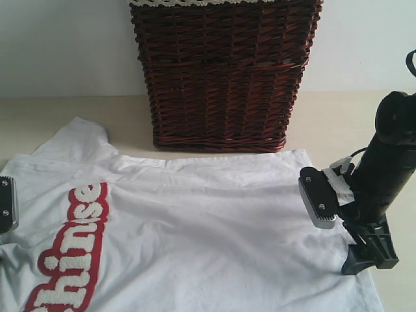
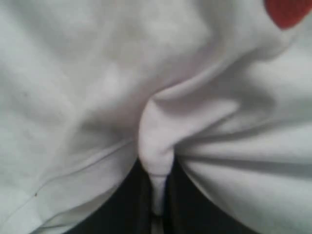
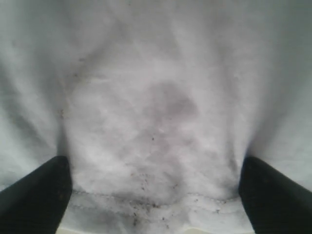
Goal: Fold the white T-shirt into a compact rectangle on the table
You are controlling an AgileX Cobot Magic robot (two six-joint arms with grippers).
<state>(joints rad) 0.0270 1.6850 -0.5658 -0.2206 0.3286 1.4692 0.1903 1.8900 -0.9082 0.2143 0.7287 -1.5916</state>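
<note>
The left claw (image 2: 156, 195) is clamped tight on a pinched-up ridge of the white short-sleeved cotton T-shirt (image 1: 214, 227), its two dark fingers (image 2: 126, 204) pressed together with only that narrow fold of cloth between them; creases fan out from the pinch, and a patch of red shows at one corner of the left wrist view. The right claw (image 3: 156, 185) stands wide apart, its black fingers (image 3: 34, 195) set down on either side of a flat stretch of the shirt beside the stitched hem (image 3: 146, 200), not closed on it. That stretch carries a faint grey smudge and a scatter of tiny dark specks near the stitching. In the exterior view this claw sits at the shirt's right edge, while the left one is at the left edge of the picture. The shirt lies spread open and unfolded on the pale cream flat table (image 1: 351, 117), covering most of the near side, with soft wrinkles across its body. One short sleeve (image 1: 78, 140) points to the far left, and the fuzzy white letters outlined in red (image 1: 68, 260) run along the near left. Just beyond the shirt's far edge, at the middle, stands a tall dark brown wicker basket (image 1: 221, 78) with white lace trim (image 1: 195, 2) at its rim; its inside cannot be seen.
</note>
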